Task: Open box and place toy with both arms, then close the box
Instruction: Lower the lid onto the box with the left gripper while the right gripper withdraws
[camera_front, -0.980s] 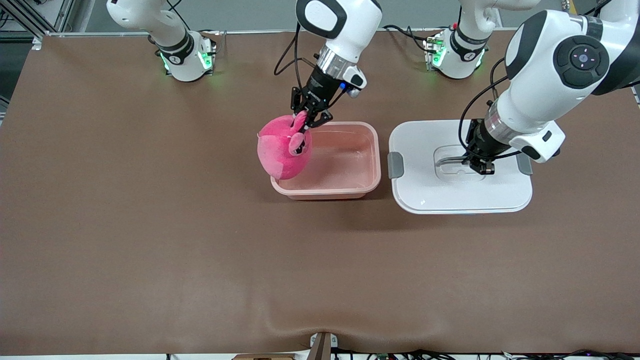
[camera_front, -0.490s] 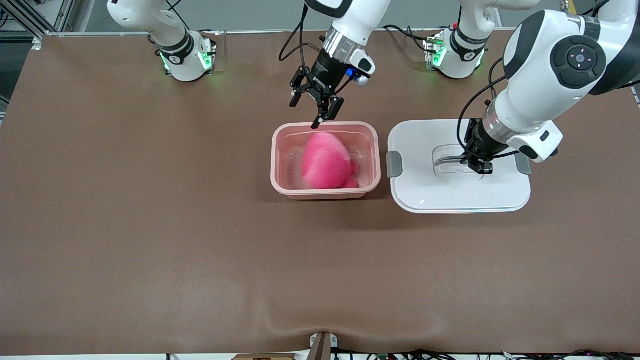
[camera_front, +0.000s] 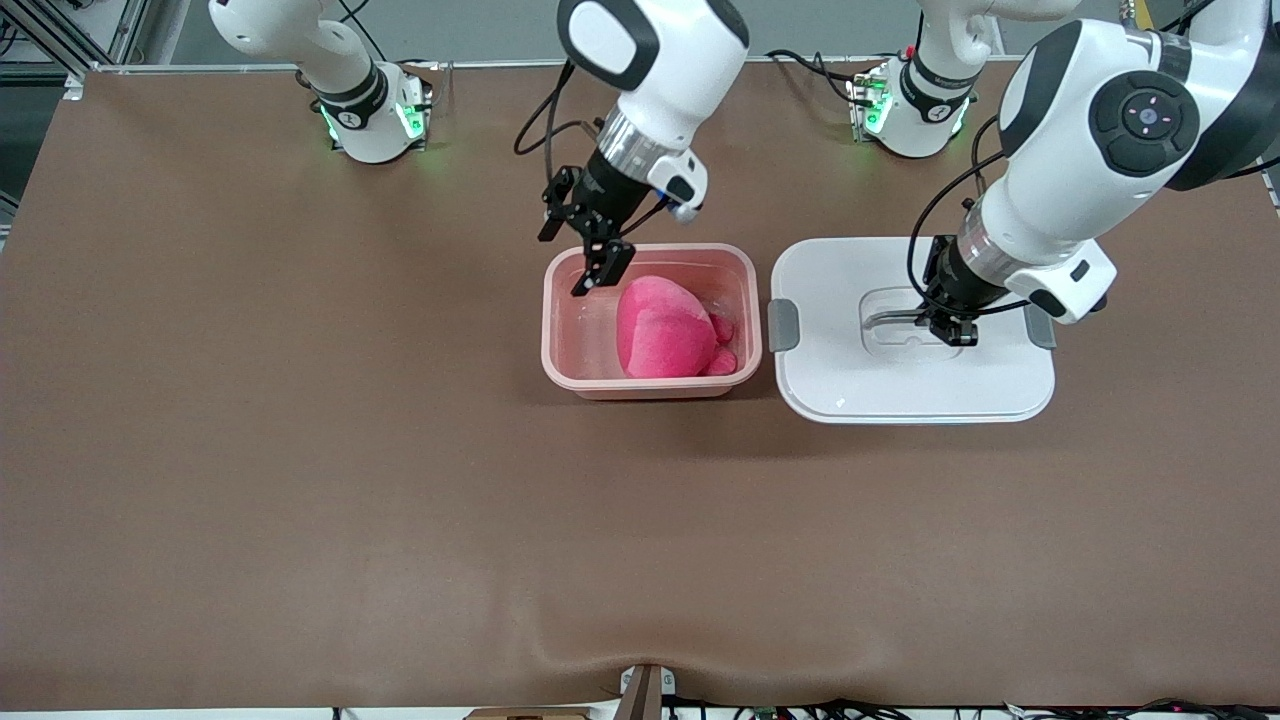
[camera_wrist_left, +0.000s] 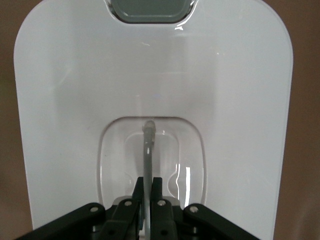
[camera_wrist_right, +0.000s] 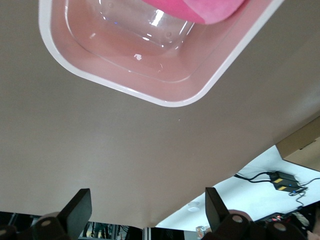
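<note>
The pink toy (camera_front: 665, 340) lies inside the translucent pink box (camera_front: 580, 375), which has no lid on it. My right gripper (camera_front: 562, 264) hangs open and empty over the box's corner toward the right arm's end. In the right wrist view its open gripper (camera_wrist_right: 146, 200) is over bare table beside the box rim (camera_wrist_right: 125, 90), with an edge of the toy (camera_wrist_right: 210, 10) showing. The white lid (camera_front: 910, 390) is beside the box, toward the left arm's end. My left gripper (camera_front: 950, 335) is shut on the lid's handle (camera_wrist_left: 148, 150), in the lid (camera_wrist_left: 75, 100) recess.
A grey clip (camera_front: 786, 326) on the lid faces the box, with a narrow gap between them. Another clip (camera_front: 1037, 326) sits at the lid's other end. Both green-lit arm bases (camera_front: 375, 120) (camera_front: 905, 110) stand along the table's back edge. Brown table (camera_front: 300, 450) spreads around.
My right gripper opened and let go of the toy, which dropped into the box and settled. The gripper then swung toward the right arm's end. The lid in my left gripper crept toward the box.
</note>
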